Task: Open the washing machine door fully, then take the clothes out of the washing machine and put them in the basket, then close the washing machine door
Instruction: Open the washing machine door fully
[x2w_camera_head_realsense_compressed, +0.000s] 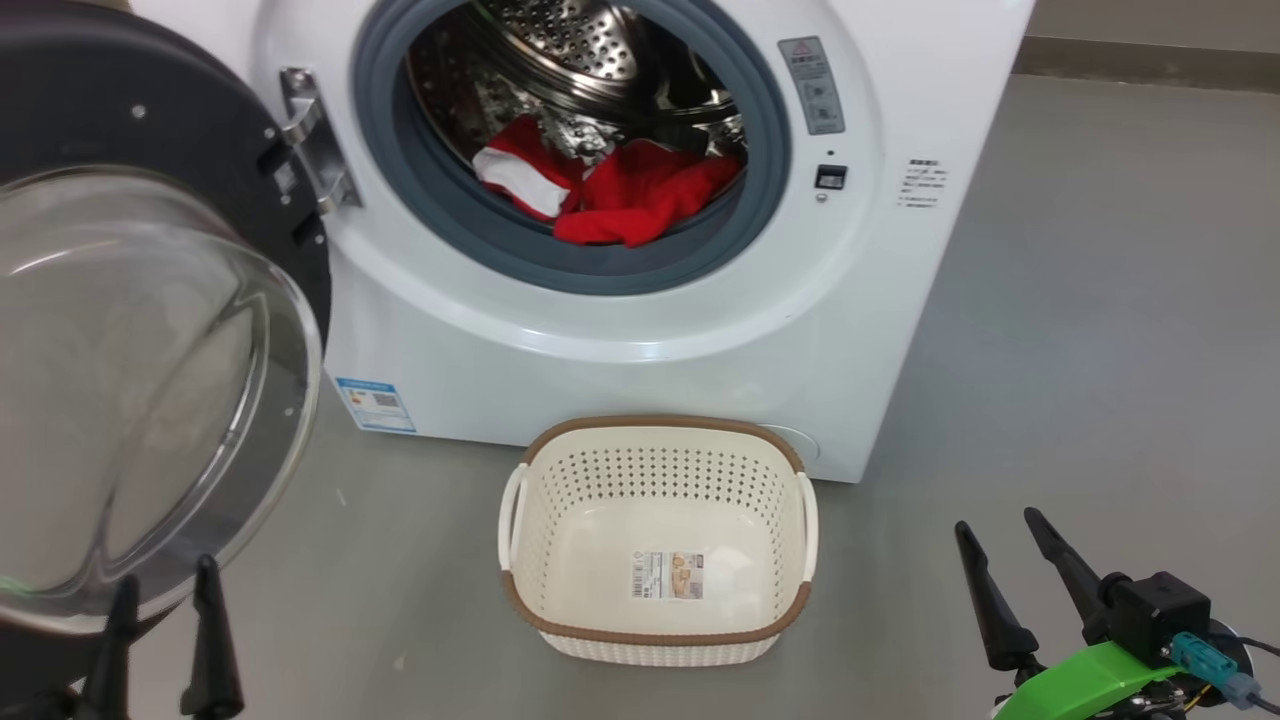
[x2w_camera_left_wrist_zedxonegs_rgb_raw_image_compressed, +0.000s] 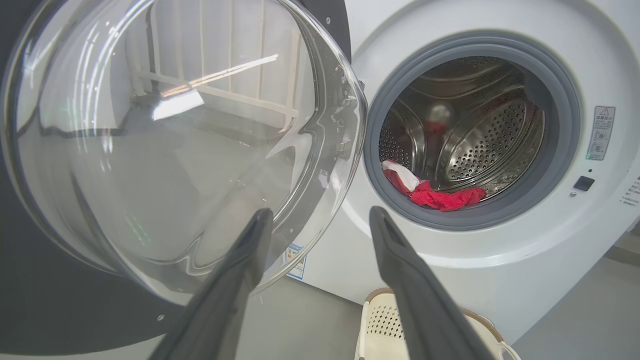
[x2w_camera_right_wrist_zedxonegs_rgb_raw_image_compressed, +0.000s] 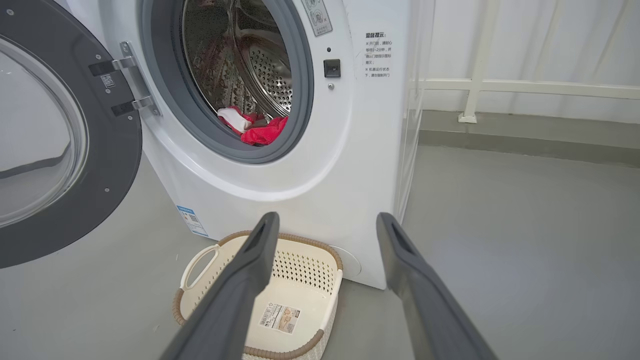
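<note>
Grey floor (x2w_camera_head_realsense_compressed: 1050, 350), white railing (x2w_camera_right_wrist_zedxonegs_rgb_raw_image_compressed: 500, 87) behind. Washing machine (x2w_camera_head_realsense_compressed: 640, 330) sits straight ahead of both sets of fingers. Its door (x2w_camera_head_realsense_compressed: 130, 380) is swung out wide, with the glass bowl just beyond the left fingers (x2w_camera_left_wrist_zedxonegs_rgb_raw_image_compressed: 235, 280), which are spread and hold nothing. Right fingers (x2w_camera_right_wrist_zedxonegs_rgb_raw_image_compressed: 235, 290) are also spread and empty, with the basket (x2w_camera_head_realsense_compressed: 660, 425) just ahead and below them, not touching. Clothes (x2w_camera_head_realsense_compressed: 620, 190) lie at the front lip of the drum (x2w_camera_head_realsense_compressed: 600, 40), up and ahead of the right fingers and well apart from both sets. Door looks open enough, so I'd call the step in hand the first grab. Go in with the right side, since the door crowds the left. Keep the fingers spread through the rubber ring (x2w_camera_head_realsense_compressed: 600, 270) and aim at the bunched red fold nearest the lip. Pinch deep so the fabric can't slip, then lift clear of the ring before dropping to the basket. Main risk is cloth snagging on the ring.
</note>
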